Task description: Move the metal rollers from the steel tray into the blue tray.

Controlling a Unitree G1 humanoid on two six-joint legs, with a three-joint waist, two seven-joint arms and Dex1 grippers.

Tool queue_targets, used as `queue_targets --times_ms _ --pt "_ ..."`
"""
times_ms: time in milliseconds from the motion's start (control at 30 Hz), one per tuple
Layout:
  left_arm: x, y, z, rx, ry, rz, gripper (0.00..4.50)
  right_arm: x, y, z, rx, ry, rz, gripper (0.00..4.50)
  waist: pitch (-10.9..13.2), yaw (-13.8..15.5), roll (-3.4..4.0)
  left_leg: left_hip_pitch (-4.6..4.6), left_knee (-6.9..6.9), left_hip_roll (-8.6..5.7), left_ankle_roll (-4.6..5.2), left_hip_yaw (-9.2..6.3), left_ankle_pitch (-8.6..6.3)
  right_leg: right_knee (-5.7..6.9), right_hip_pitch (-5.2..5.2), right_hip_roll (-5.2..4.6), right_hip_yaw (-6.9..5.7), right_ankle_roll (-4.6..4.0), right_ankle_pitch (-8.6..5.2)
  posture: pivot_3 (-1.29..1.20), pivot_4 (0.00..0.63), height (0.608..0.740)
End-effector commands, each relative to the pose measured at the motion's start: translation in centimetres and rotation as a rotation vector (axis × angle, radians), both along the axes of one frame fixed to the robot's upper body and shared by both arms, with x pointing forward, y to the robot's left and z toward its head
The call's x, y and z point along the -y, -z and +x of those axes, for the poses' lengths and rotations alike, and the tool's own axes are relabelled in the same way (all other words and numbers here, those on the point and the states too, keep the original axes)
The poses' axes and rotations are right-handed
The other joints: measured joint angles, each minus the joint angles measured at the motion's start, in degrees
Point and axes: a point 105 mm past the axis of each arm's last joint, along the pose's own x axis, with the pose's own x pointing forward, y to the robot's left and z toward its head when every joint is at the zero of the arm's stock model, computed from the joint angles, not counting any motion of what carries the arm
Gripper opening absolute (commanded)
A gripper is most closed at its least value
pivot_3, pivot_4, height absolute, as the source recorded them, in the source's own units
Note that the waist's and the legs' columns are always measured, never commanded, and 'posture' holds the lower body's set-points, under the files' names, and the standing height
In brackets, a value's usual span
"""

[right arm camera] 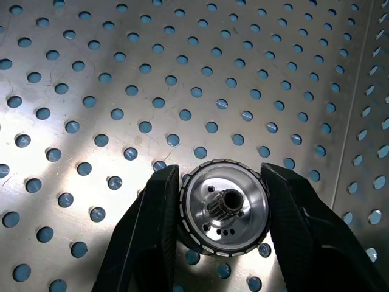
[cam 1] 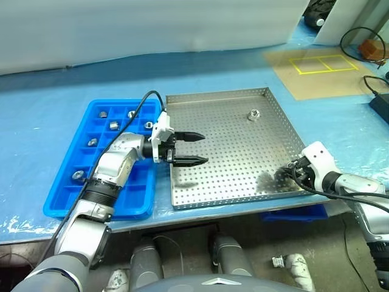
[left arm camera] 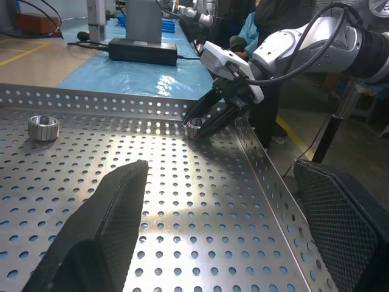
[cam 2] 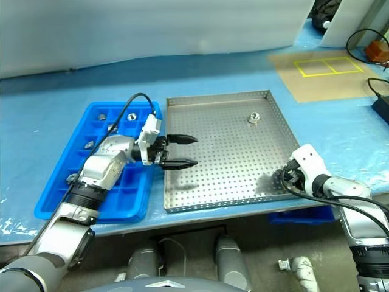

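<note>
The steel tray (cam 1: 231,164) lies mid-table with the blue tray (cam 1: 68,204) against its left side. My right gripper (cam 1: 285,172) is at the steel tray's front right corner, shut on a metal roller (right arm camera: 225,207) that rests on the perforated floor; the left wrist view shows the same held roller (left arm camera: 194,128). Another roller (cam 1: 253,114) lies loose near the tray's far right. Several rollers (cam 1: 113,125) sit in the blue tray's far compartments. My left gripper (cam 1: 205,149) hangs open over the steel tray's left side, pointing right, with nothing in it.
A brown board with yellow tape squares (cam 1: 316,70) lies at the back right. A black power brick (cam 1: 380,106) and cables sit at the right edge. A blue box (cam 1: 292,214) shows below the table's front edge.
</note>
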Motion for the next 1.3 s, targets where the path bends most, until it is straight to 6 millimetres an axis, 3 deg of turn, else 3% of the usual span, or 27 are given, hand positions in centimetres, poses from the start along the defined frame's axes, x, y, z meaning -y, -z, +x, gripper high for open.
queue_targets --times_ms 33,133,233,467,767,1167,1300 --pt "-1.2 -1.7 0.0 0.063 -0.028 -0.022 4.02 -0.7 -1.3 0.9 0.055 -0.013 -0.004 1.7 0.0 -0.2 0.0 0.0 0.0 0.0 0.0 0.0 0.0 0.0 -0.02 0.0 0.0 0.0 0.0 -0.42 0.15 0.74" --pt "-2.9 -2.2 -0.1 0.087 -0.072 -0.004 4.02 -3.3 -4.1 2.1 0.147 -0.098 0.045 1.7 0.02 -0.45 0.04 -0.01 -0.02 0.0 -0.02 0.01 0.01 0.02 -0.1 0.01 0.0 0.01 0.0 -0.41 0.15 0.74" --pt "-5.0 -3.0 -0.1 0.124 -0.136 0.027 4.02 -7.1 -7.0 3.0 0.217 -0.245 0.121 1.7 0.07 -0.53 0.17 0.0 -0.04 0.06 -0.11 0.08 -0.01 0.12 -0.27 0.04 -0.02 0.05 0.06 -0.36 0.15 0.74" --pt "-8.9 -4.2 0.4 0.162 -0.305 0.066 4.02 -14.3 -9.9 5.5 0.283 -0.508 0.198 1.7 0.07 1.15 0.21 -0.1 -0.14 0.14 -0.2 0.08 0.03 0.16 -0.36 0.03 -0.03 -0.03 0.12 -0.23 0.15 0.74" --pt "-12.7 -4.6 -1.8 0.155 -0.49 0.102 4.02 -22.7 -9.6 7.2 0.291 -0.75 0.286 1.7 0.1 3.66 0.19 -0.24 -0.38 0.17 -0.49 0.07 0.18 0.31 -0.7 0.02 -0.08 -0.05 0.12 -0.03 0.15 0.74" --pt "-16.0 -4.3 -4.1 0.124 -0.692 0.112 4.02 -29.8 -8.7 8.3 0.295 -0.874 0.367 1.7 0.14 6.49 0.13 -0.25 -0.63 0.2 -0.83 -0.02 0.39 0.69 -0.95 0.02 -0.13 -0.08 0.09 0.12 0.15 0.74" --pt "-16.1 -4.3 -4.3 0.12 -0.7 0.111 4.02 -30.9 -8.3 8.3 0.284 -0.893 0.382 1.7 0.14 7.3 0.12 -0.27 -0.66 0.2 -0.86 -0.04 0.4 0.71 -0.98 0.02 -0.15 -0.1 0.08 0.12 0.15 0.74"
